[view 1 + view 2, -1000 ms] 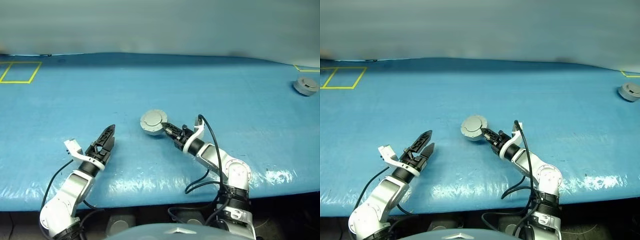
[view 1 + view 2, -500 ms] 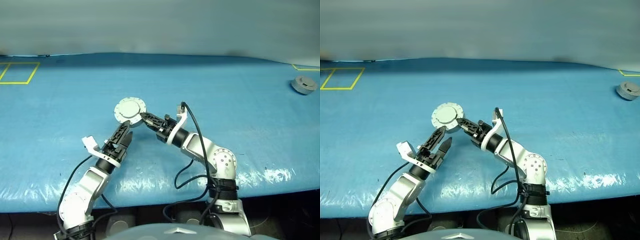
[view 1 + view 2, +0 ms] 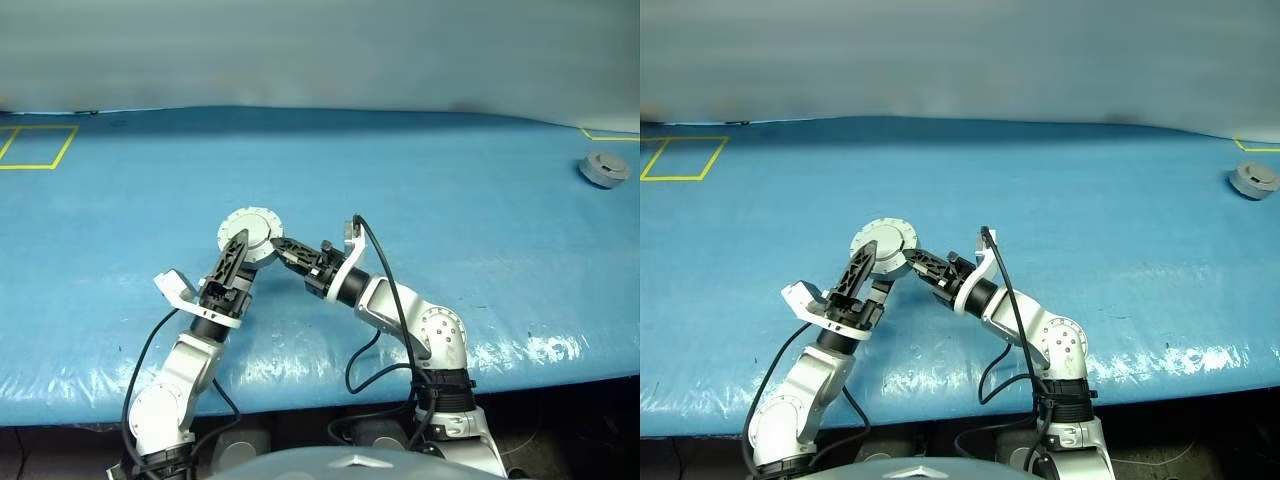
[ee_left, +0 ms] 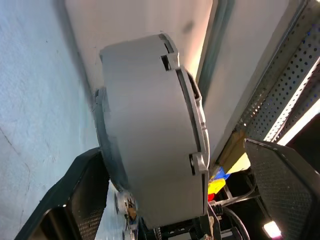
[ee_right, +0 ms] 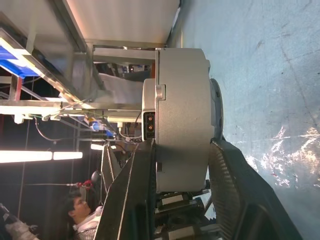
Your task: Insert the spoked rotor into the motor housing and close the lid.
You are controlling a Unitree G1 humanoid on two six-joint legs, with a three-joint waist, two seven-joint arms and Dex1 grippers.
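My right gripper (image 3: 276,246) is shut on the rim of the round grey motor housing (image 3: 250,228) and holds it above the blue table. The housing's plain grey face, with small tabs around the rim, is turned up towards my head. In the right wrist view the housing (image 5: 182,100) sits edge-on between the two fingers. My left gripper (image 3: 238,252) is open right beside it, and in the left wrist view the housing (image 4: 145,140) stands between its spread fingers (image 4: 82,200) without being clamped. A small round grey part with a raised middle, likely the lid (image 3: 605,168), lies far right. The spoked rotor is out of view.
The blue table cover (image 3: 420,190) stretches wide around both arms, and its front edge runs just below my elbows. A yellow taped rectangle (image 3: 38,146) marks the far left and a yellow tape corner (image 3: 606,135) the far right. A person (image 5: 82,207) shows in the right wrist view.
My right gripper carried the housing left and upward. My left gripper swung right and up to meet it, and its open fingers now stand on either side of the housing.
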